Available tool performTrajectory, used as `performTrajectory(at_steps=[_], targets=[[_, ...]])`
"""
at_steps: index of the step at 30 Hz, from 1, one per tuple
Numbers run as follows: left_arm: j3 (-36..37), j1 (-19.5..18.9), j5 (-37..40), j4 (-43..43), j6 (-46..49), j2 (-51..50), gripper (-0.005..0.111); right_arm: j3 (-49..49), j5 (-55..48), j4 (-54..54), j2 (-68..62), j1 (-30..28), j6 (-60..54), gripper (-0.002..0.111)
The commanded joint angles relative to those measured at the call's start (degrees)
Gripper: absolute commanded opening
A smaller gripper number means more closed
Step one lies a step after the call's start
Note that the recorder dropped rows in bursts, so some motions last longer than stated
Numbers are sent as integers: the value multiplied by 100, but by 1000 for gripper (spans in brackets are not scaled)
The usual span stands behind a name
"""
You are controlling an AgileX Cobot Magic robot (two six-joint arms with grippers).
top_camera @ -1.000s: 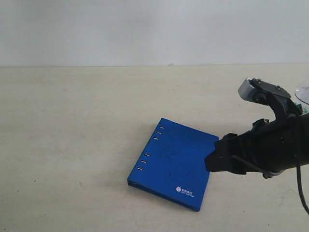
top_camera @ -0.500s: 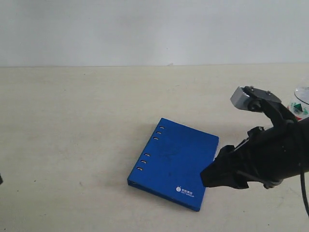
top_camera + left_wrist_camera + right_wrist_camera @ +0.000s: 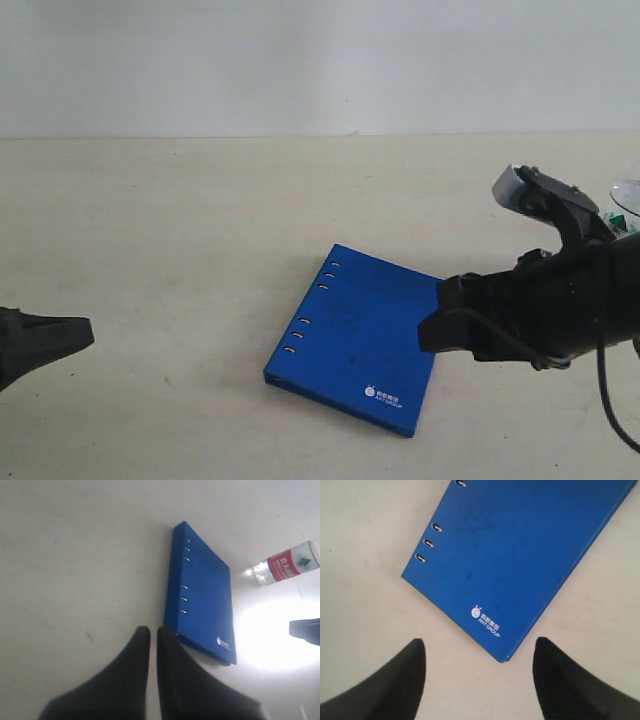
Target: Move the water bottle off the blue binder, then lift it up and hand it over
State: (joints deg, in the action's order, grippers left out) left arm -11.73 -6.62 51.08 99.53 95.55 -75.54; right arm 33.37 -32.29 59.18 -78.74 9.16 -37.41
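The blue binder (image 3: pixel 355 340) lies flat on the table with nothing on it; it also shows in the left wrist view (image 3: pixel 200 600) and the right wrist view (image 3: pixel 515 555). The water bottle (image 3: pixel 287 565) stands upright on the table beyond the binder's far edge. In the exterior view only a sliver of the bottle (image 3: pixel 628 195) shows behind the right arm. My right gripper (image 3: pixel 435 318) hangs open over the binder's logo corner, holding nothing (image 3: pixel 479 649). My left gripper (image 3: pixel 60 338) is shut and empty at the lower left (image 3: pixel 149 632), short of the binder's spine.
The beige table (image 3: pixel 180 230) runs back to a white wall (image 3: pixel 300 60). A bright glare patch (image 3: pixel 280 635) lies on the table beside the binder in the left wrist view.
My left gripper has come into the exterior view from the lower left. The right gripper dipped toward the binder's near corner, then rose back slightly. The binder has not moved.
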Motion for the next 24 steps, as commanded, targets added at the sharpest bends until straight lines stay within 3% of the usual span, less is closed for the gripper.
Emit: performTrajectory(at_steps=[1, 8, 15, 19, 24], targets=[[-314, 365, 384, 41, 61, -1040, 5, -14, 90, 174, -685, 0, -256, 57], [-892, 1714, 337, 41, 61, -2312, 5, -14, -839, 1741, -1659, 0, -2537, 57], [-1907, 2809, -802, 41, -288, -2696, 5, -14, 216, 2344, -1671, 0, -3025, 57], [-2609, 2917, -1620, 41, -606, -2696, 5, -14, 610, 2344, -1684, 0, -3360, 57], [-3342, 2917, -1814, 41, -561, -2934, 11, -14, 743, 2425, -1941, -43, -3553, 57]])
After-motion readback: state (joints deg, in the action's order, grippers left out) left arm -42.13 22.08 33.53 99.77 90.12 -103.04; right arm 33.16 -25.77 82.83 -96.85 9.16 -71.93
